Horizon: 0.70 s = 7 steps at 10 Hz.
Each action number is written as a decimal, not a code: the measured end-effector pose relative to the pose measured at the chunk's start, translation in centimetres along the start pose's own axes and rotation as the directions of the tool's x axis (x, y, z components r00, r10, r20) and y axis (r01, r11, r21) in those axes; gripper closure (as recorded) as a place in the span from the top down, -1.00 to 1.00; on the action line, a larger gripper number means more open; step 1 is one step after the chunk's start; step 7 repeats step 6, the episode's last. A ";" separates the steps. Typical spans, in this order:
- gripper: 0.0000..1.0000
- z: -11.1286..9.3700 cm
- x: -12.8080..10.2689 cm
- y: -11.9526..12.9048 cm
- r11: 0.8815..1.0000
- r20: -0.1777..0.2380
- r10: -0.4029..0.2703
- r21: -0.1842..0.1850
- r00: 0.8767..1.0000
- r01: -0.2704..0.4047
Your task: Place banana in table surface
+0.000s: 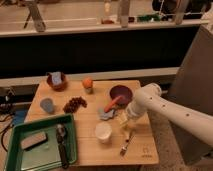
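The banana (123,121) is a small pale yellow piece lying low over the table surface (90,150), right of the white cup (103,131) and above the fork (125,145). My gripper (130,119) hangs from the white arm (170,112), which reaches in from the right. The gripper is right at the banana's right side, close above the wood. I cannot tell whether the banana rests on the table or is still held.
A maroon bowl (121,93) and an orange carrot (112,105) lie just behind the gripper, with a blue-grey item (104,115) beside them. Farther left are an orange (87,82), grapes (75,104), a blue cup (47,105) and a brown bowl (56,81). A green tray (15,150) holds utensils at front left.
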State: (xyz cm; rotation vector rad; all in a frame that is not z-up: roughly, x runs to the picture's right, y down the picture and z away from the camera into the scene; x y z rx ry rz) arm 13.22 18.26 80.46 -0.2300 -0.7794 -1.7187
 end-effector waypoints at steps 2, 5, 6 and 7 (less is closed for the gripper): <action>0.51 -0.4 -0.2 -0.2 1.000 -0.009 -0.009 0.003 1.000 0.009; 0.29 -0.3 -0.7 0.0 1.000 -0.008 -0.005 0.005 1.000 0.005; 0.42 0.1 -0.7 0.0 1.000 -0.002 -0.003 0.007 1.000 0.003; 0.42 0.1 -0.7 0.0 1.000 -0.002 -0.003 0.007 1.000 0.003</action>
